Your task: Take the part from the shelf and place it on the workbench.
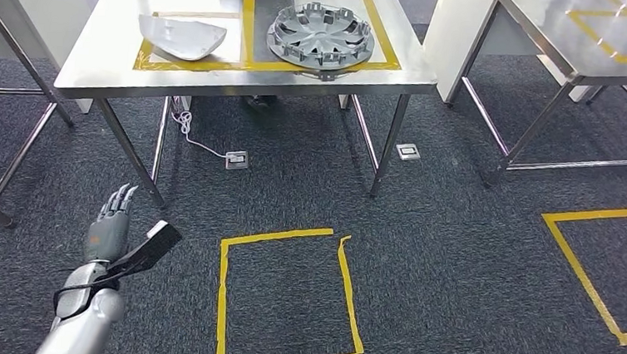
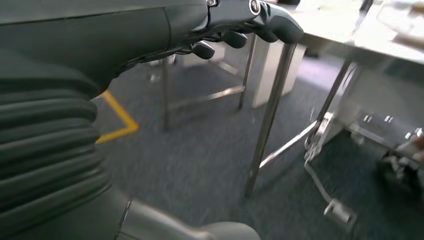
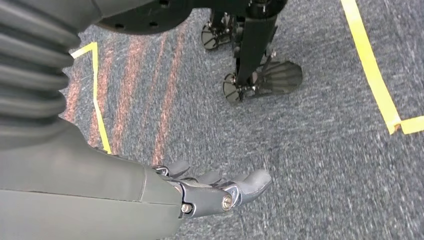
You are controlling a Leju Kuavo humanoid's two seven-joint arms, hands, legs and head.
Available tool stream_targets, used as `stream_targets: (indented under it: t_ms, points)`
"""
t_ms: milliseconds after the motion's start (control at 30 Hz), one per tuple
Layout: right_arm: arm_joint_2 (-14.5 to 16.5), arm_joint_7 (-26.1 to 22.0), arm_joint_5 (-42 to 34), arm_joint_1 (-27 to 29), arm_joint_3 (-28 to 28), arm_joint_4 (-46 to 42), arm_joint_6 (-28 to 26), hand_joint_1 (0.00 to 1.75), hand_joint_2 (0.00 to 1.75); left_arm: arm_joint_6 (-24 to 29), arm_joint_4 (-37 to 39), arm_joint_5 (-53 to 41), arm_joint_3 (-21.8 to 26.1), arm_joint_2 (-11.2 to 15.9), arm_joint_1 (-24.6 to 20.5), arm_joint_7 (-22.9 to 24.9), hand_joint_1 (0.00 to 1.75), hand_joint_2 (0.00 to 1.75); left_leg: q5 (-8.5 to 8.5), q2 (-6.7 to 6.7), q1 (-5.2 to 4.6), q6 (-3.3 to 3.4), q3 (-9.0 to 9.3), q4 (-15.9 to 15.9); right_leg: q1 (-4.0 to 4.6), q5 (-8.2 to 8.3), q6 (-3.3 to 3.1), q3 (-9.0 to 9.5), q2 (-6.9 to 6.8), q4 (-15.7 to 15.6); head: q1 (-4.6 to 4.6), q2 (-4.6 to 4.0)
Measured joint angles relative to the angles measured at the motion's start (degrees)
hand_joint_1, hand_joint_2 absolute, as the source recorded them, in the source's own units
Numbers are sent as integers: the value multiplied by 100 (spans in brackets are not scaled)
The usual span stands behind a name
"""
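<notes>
A silver wheel cover (image 1: 321,35) lies inside a yellow-taped rectangle on the steel workbench (image 1: 101,62). A white curved part (image 1: 182,36) lies beside it on the left. My left hand (image 1: 111,219) is low over the carpet, well short of the bench's front left leg, fingers stretched forward and holding nothing. In the left wrist view the left hand's fingers (image 2: 250,22) point toward a table leg. My right hand (image 3: 210,192) hangs over the carpet, fingers loosely extended and empty.
A yellow tape square (image 1: 289,300) marks the carpet in front of the bench. Another steel table (image 1: 603,47) stands at the right with a taped square (image 1: 603,272) below it. A white cable and floor sockets (image 1: 236,159) lie under the bench.
</notes>
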Motion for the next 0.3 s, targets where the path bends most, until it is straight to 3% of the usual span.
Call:
stream_targets:
  t_ms: [133, 300]
  points:
    - [-48, 91, -433, 93, 397, -73, -63, 0, 0, -258, 108, 530, 0, 3, 278, 115, 0, 0, -2, 0, 1, -7, -4, -3, 1, -8, -2, -15, 0, 20, -2, 0]
    - [-103, 193, -912, 199, 853, -154, -142, 0, 0, -555, 225, 1113, 0, 4, 593, 242, 0, 0, 1, 1, 3, -13, -5, -6, 2, -12, -8, -24, 1, 31, -1, 0]
